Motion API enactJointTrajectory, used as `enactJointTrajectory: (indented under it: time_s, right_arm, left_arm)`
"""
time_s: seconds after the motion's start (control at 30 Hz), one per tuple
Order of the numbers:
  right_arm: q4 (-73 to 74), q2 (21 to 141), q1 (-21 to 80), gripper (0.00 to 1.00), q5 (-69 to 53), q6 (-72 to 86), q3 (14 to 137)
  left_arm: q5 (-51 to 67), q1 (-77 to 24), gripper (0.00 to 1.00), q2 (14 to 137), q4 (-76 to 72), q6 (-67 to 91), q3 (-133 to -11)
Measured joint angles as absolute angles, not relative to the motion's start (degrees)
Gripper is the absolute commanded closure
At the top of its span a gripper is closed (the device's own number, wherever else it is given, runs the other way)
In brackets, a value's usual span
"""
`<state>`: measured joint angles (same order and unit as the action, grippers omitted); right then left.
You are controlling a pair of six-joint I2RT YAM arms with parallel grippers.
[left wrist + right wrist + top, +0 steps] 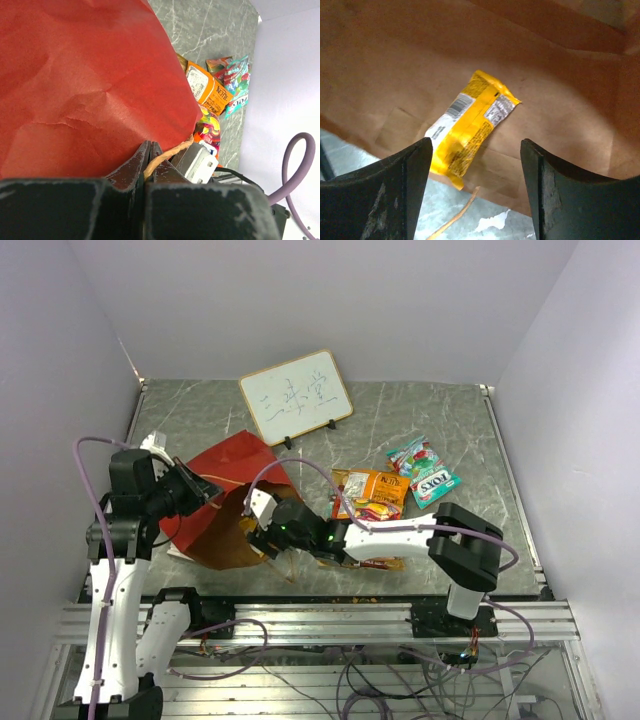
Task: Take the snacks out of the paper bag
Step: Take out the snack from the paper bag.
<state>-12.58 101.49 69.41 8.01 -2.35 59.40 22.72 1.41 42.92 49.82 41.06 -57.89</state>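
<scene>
yellow packet [470, 127] lies inside the paper bag [225, 465], flat on its lower brown wall, with its near end close to the mouth where the marbled table [420, 410] shows. you have the right gripper [475, 145] at that mouth, jaws wide and empty, and the packet sits straight ahead between the two fingers. its long axis runs on a diagonal, from lower left to upper right in the right wrist view, so it is skewed to the line across the jaws; judged, a small wrist turn would let you close across the narrow width. left gripper [149, 150] is clamped on the bag's edge at the tan loop handle, so the right arm is the one placed to reach. orange packet [372, 488] and teal packet [425, 470] lie outside on the table.
</scene>
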Motion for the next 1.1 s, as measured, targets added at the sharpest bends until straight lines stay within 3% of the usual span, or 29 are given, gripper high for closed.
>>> enactJointTrajectory:
  time_s: [0.27,0.83,0.93,1.1]
  right_arm:
    - [-18.0,108.8,69.5,0.25,16.0,1.1,61.4]
    - [-22.0,112.6,70.0,0.18,14.2,5.5,63.3]
    - [-21.7,115.4,70.1,0.21,14.4,5.8,65.0]
    - [-20.8,118.8,70.1,0.37,14.5,5.8,66.2]
  left_arm:
    - [23.1,1.4,0.93,41.4,44.9,44.5,-52.1]
    - [26.5,1.4,0.93,40.1,36.0,49.4,-49.5]
    - [27.1,1.4,0.93,40.1,36.1,49.3,-49.7]
    - [27.2,1.4,0.93,40.2,36.9,48.1,-50.7]
